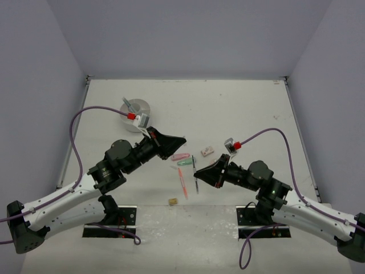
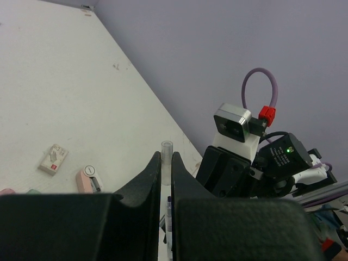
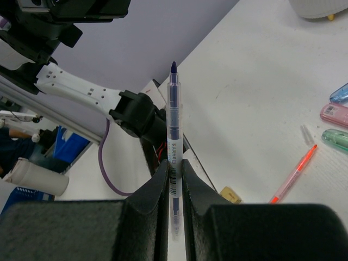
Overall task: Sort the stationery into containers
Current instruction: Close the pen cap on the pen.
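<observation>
The round white tub (image 1: 137,108) sits at ten o'clock on the table (image 1: 239,108), well apart from the loose pieces. My right gripper (image 1: 196,173) clamps a slim blue pen (image 3: 173,109) with a clear barrel and a dark tip. My left gripper (image 1: 183,139) is narrowed on a thin clear tube (image 2: 166,149). Between them lie an orange-red pen (image 1: 182,184), a pink clip (image 1: 181,156) and a green clip (image 1: 184,162), with a tan eraser (image 1: 171,201) at six o'clock

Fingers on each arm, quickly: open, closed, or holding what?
Left fingers: closed on a thin clear tube.
Right fingers: closed on a blue pen.
</observation>
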{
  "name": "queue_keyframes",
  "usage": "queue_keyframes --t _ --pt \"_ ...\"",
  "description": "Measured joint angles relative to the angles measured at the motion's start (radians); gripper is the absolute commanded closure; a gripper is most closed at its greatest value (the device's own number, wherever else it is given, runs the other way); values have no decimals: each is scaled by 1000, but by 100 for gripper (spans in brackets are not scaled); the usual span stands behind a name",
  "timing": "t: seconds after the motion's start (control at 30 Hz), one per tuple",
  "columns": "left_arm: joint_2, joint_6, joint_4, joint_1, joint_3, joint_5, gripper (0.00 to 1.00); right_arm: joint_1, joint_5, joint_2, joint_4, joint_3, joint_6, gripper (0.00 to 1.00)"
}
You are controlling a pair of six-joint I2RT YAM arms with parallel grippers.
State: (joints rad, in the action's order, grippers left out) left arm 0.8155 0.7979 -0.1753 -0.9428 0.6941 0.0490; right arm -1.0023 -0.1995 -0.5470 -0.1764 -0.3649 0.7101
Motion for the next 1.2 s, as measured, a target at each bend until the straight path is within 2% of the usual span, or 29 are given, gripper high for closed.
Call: queue_keyframes --t 0.47,1.2 --pt "52 3 -20 0 0 -20 100 0 0 29 19 0 -1 100" --pt "31 13 -71 0 -21 -88 100 -1 -55 -88 -88 -26 12 100"
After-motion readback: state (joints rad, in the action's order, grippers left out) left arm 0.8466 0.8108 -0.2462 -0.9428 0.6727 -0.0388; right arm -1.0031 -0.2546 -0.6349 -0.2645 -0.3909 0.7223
